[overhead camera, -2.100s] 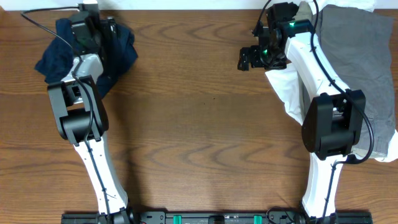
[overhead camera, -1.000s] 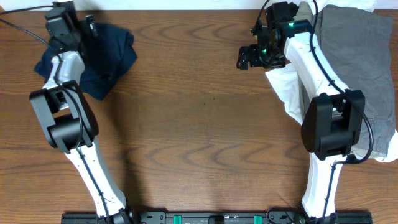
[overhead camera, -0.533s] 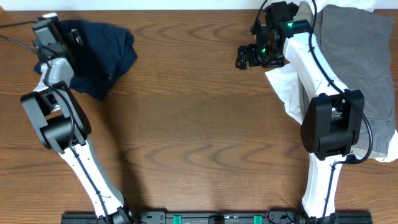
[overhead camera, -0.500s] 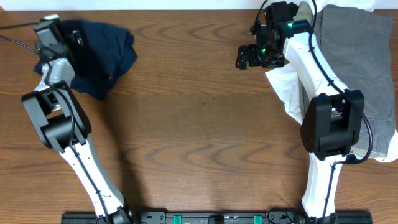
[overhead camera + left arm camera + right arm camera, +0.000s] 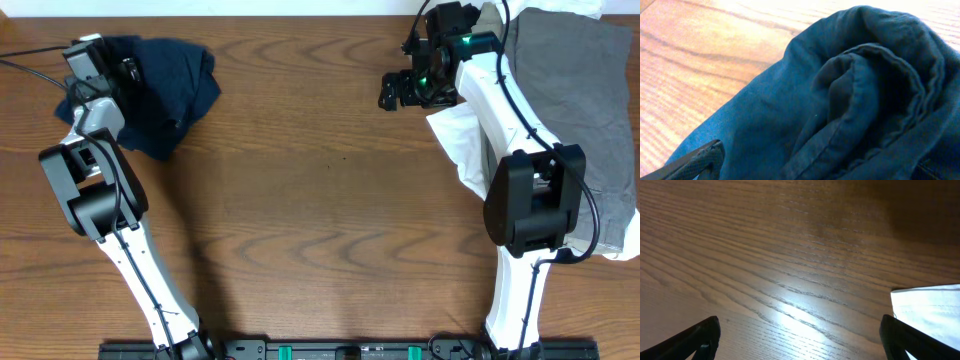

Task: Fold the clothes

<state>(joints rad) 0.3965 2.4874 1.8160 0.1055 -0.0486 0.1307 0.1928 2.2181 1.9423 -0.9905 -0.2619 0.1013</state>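
Wooden desk [image 5: 320, 220]: navy garment [image 5: 175, 85] crumpled, folding not begun. Jaws of both arms are seen open, empty; a hem is to be gripped next.

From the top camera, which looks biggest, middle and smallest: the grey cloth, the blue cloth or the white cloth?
Biggest: grey cloth.
Middle: blue cloth.
Smallest: white cloth, though the grey one covers part of it.

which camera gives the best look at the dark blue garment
The overhead view: it shows nearly the whole dark blue garment as a crumpled heap at the table's far left, its left edge behind the left arm. The left wrist view shows only a close-up of its folds. The right wrist view misses it.
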